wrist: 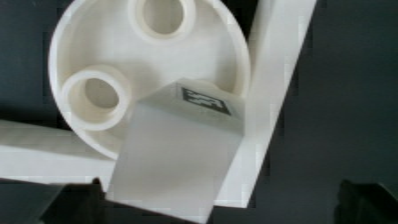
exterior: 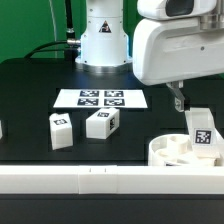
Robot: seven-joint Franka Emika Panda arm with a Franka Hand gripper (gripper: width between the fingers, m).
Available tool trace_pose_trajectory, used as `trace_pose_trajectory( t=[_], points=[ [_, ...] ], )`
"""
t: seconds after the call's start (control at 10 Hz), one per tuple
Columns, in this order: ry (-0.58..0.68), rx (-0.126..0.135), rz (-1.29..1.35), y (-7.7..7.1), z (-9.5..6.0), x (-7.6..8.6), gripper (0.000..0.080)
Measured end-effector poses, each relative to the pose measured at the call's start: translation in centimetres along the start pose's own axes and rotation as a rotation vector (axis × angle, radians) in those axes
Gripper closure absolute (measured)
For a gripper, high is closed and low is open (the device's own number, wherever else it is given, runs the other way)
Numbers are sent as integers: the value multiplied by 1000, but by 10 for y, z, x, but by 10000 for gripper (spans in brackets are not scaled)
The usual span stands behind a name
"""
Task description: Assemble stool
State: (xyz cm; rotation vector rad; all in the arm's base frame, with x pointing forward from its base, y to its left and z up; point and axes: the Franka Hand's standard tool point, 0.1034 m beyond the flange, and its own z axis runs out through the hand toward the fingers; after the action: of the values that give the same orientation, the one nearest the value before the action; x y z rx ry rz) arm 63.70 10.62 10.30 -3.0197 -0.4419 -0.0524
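My claw [exterior: 181, 102] hangs wide open and holds nothing, just above the upright leg [exterior: 202, 133]. In the exterior view only one dark finger [exterior: 178, 98] shows below my white wrist housing.

No words can be read anywhere. The only markings are a triangular warning sign on my base and small black-and-white square tags, patterned like pixel codes. One tag faces outward on the upright leg. One sits on the left loose leg and two on the right one. Several are printed on the marker board [exterior: 100, 98], a thin flat white sheet lying on the black counter [exterior: 30, 90].

Every stool part is smooth, matte white plastic. The seat [exterior: 168, 152] is a short round disc lying flat at the exterior view's right, just behind a long white rail [exterior: 60, 181] that runs along the counter's near edge. The wrist view shows two round holes [wrist: 93, 93] in the seat's face, both open.

The upright leg is a chunky block standing on the seat, beside those holes. I cannot tell whether its base sits in a socket.

The two loose legs, one [exterior: 60, 131] and the other [exterior: 102, 123], are chunky blocks resting on the counter near each other. They lie in front of the marker board, well apart from the seat.
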Motion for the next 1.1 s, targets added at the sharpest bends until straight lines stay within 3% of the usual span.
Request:
trace_pose_trajectory(
  t=[0.4,1.1],
  points=[
    [-7,-51,-444,6,4,0,151],
    [-41,-69,-851,15,8,-3,151]
  ],
)
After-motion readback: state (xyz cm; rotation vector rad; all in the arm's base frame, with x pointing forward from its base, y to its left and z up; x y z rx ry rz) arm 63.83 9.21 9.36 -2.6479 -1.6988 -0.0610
